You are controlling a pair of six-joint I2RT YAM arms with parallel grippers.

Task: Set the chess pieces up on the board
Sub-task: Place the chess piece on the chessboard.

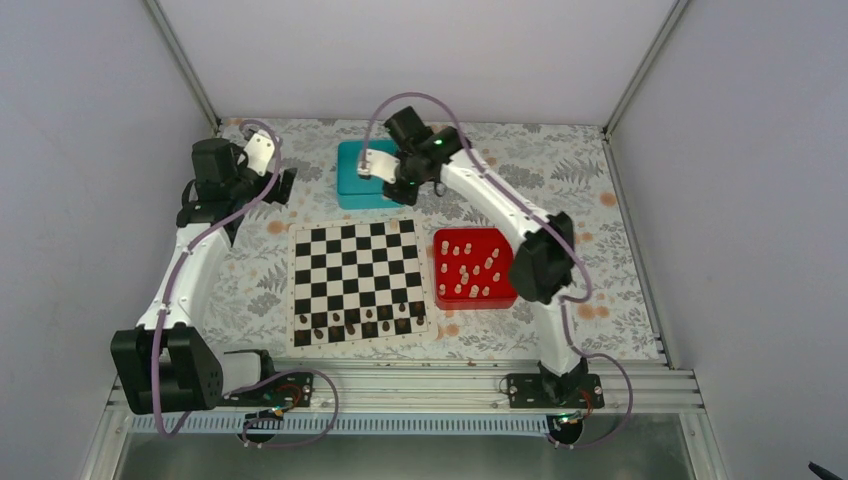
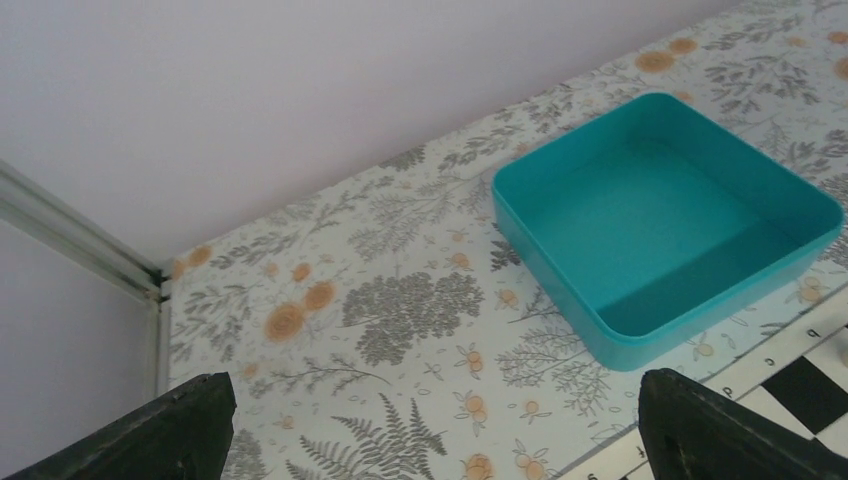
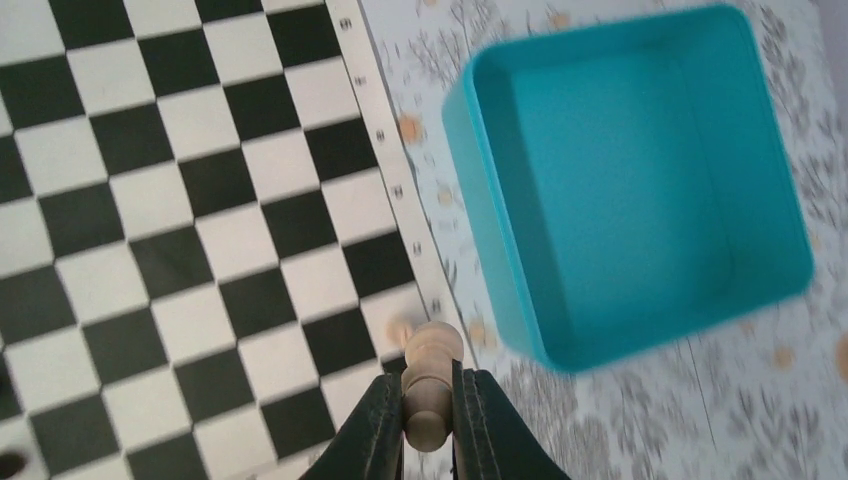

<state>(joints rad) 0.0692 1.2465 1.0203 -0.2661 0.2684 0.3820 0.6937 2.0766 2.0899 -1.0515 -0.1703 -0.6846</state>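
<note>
The right gripper (image 3: 428,402) is clamped on a pale piece (image 3: 431,372), whose long axis runs along the fingers with its head poking past the tips. It hangs over the board (image 3: 200,200) at the far corner, beside the teal box (image 3: 640,180), so the target squares probably lie just boardward. Other pale pieces (image 1: 468,268) sit in the red tray (image 1: 441,238). The left gripper (image 2: 440,430) gapes wide, farther off over the table.

— How is the left gripper (image 2: 440,440) seen?
— Its jaws are spread wide.
— And the right gripper (image 3: 428,405)?
— It is closed on a pale chess piece (image 3: 432,352), and the right arm (image 1: 500,205) is stretched far forward.
</note>
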